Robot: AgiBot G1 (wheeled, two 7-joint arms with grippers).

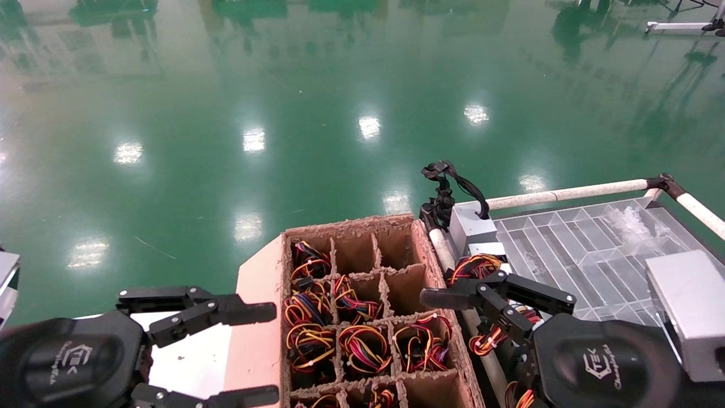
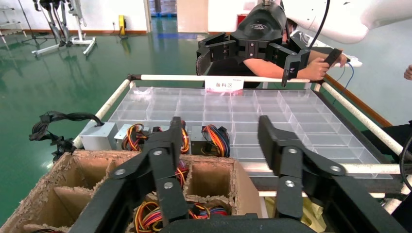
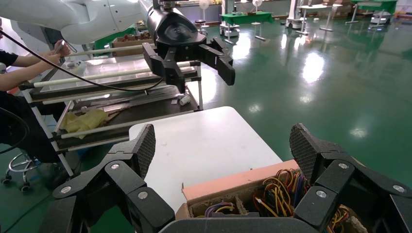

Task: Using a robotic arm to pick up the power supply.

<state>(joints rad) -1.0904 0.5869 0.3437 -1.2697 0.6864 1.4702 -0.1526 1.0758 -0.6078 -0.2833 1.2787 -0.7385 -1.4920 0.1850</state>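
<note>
Head view: right gripper (image 1: pixel 447 309) low on the right, fingers spread apart and gripping nothing, poised over the gap between the cardboard box (image 1: pixel 362 317) and the clear divided tray (image 1: pixel 589 249); upper finger (image 1: pixel 453 296) just beside a power supply (image 1: pixel 481 249), a grey metal unit lying at the left edge of the tray with its red, yellow and orange wires (image 1: pixel 473 266) bunched toward the gripper; second grey unit (image 1: pixel 470 224) just behind it, black cable bundle (image 1: pixel 447 187) rising from its end; more wire bundles (image 1: pixel 317 340) packed into the box compartments, three rear compartments bare; left gripper (image 1: pixel 272 351) low on the left, fingers wide apart, empty, over the white table (image 1: pixel 192 357) beside the box.

Left wrist view: left gripper (image 2: pixel 221 145) open beside the box (image 2: pixel 63 179); several wired units (image 2: pixel 141 138) side by side at the tray (image 2: pixel 291 116) edge; right gripper (image 2: pixel 252 60) above the far rail, open.

Right wrist view: right gripper (image 3: pixel 223 145) open above the box corner (image 3: pixel 233 187); left gripper (image 3: pixel 201 68) farther off, open.
</note>
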